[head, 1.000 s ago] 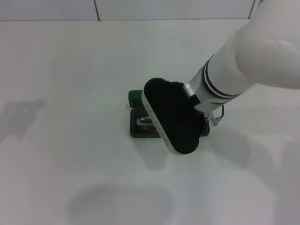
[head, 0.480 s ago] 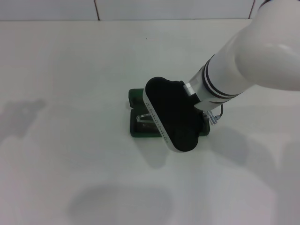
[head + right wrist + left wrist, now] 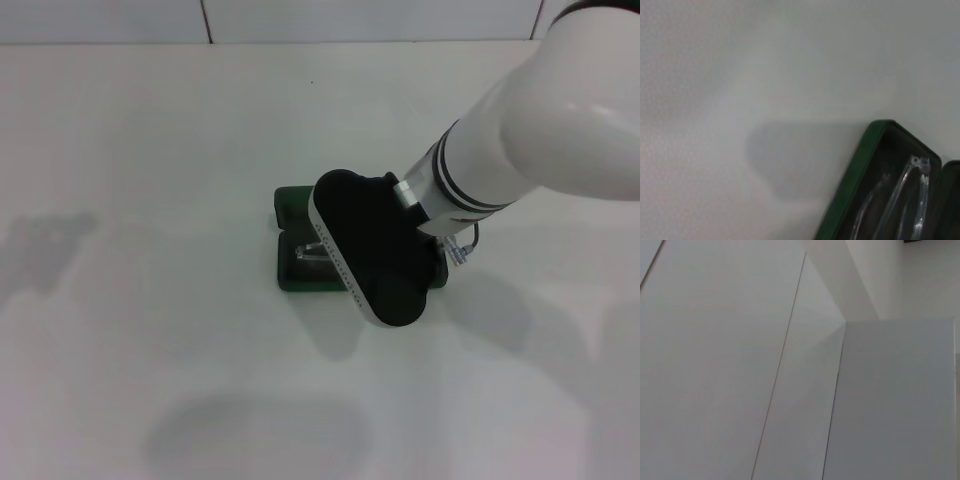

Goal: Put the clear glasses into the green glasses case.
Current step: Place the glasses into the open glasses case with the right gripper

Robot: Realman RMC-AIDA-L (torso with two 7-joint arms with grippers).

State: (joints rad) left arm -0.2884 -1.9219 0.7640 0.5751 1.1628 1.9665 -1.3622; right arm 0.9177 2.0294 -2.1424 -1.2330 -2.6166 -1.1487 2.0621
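Clear glasses (image 3: 900, 200) lie inside the open green glasses case (image 3: 850, 190); right wrist view shows the thin clear arms and a hinge end resting in the dark interior, just within the green rim. Head view: case (image 3: 292, 275) sits flat on the white table (image 3: 150, 200), near mid-table, its lid end toward the far side. A small part of the glasses (image 3: 310, 250) shows at the case's left portion; the rest is hidden.

Right gripper (image 3: 368, 250) hangs directly over the case and covers most of it, with the arm coming in from the robot's right. Fingers are hidden beneath the black housing: cannot tell whether released or clenched.

Left gripper is out of sight; left wrist view shows only pale flat surfaces.
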